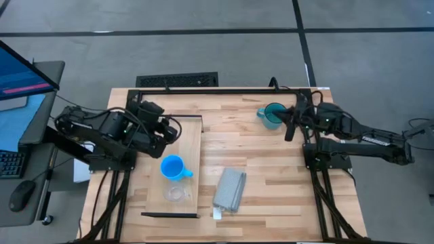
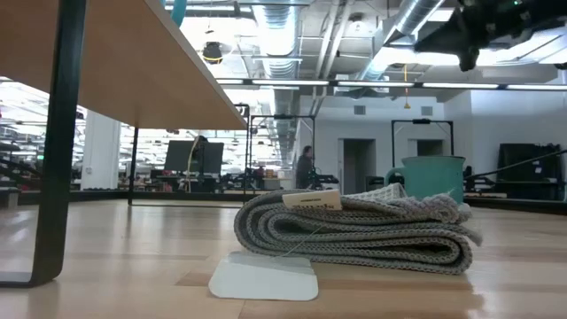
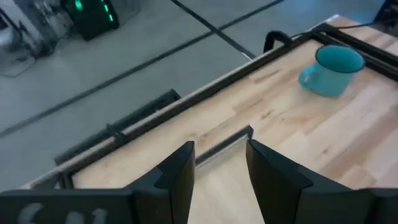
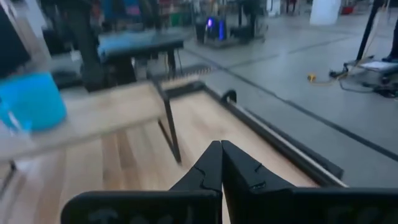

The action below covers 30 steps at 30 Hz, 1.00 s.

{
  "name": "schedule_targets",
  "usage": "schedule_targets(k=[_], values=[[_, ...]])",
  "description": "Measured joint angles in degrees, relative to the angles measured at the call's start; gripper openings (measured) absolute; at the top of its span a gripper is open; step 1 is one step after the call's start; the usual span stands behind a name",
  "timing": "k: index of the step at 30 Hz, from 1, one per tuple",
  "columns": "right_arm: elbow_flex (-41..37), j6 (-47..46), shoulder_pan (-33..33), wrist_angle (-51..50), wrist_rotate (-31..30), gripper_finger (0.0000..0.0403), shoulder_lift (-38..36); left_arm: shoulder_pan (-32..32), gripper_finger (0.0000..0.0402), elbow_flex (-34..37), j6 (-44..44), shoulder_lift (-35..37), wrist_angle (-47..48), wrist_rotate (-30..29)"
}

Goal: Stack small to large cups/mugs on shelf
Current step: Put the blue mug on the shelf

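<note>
Teal mug (image 1: 272,116) stands on the tabletop just beside the right gripper (image 1: 290,126), whose fingers are pressed together, empty. Left gripper (image 1: 175,129), fingers spread, hovers over the shelf (image 1: 193,146), near blue mug (image 1: 172,167) and clear cup (image 1: 175,193).

High view: overhead, straight down, takes in the whole table (image 1: 271,169) and both arms.
Low view: at tabletop height, level, very close to a folded grey cloth (image 2: 354,232), facing the room behind.
Left wrist view: looks past its own fingers (image 3: 177,177) across the table to the teal mug (image 3: 333,70), shared with high and low views.
Right wrist view: faces the shelf (image 4: 81,118) and blue mug (image 4: 31,101), both also seen from overhead.
</note>
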<state>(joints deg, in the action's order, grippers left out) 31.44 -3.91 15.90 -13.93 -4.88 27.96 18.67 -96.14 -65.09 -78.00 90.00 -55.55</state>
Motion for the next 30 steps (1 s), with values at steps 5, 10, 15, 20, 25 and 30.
schedule_targets(k=[5, 10, 15, 20, 25, 30], values=[[0.0, -5.8, 0.0, 3.4, -2.2, 0.0024, 1.4, 2.4, 0.0138, 2.5, 6.2, 0.2, 0.0, -13.9], [0.0, -8.6, -0.1, 3.7, -2.7, 0.0024, 4.1, 4.9, 0.0138, 10.1, 4.0, 5.8, 0.1, -20.8], [0.0, -8.6, -0.1, 6.4, -2.7, 0.0024, 7.8, 6.6, 0.0138, 21.7, -5.8, 17.5, 0.1, -21.6], [0.0, -5.3, 0.2, 11.7, -2.8, 0.0024, 11.1, 7.8, 0.0138, 30.1, -7.9, 28.4, -1.4, -20.0], [0.0, -3.2, 2.7, 13.1, -2.8, 0.0024, 13.4, 8.5, 0.0138, 36.9, -3.6, 36.2, -8.4, -22.8], [0.0, -3.2, 7.3, 12.4, -2.7, 0.0024, 14.5, 8.6, 0.0138, 41.8, 4.9, 40.4, -17.9, -24.0]])
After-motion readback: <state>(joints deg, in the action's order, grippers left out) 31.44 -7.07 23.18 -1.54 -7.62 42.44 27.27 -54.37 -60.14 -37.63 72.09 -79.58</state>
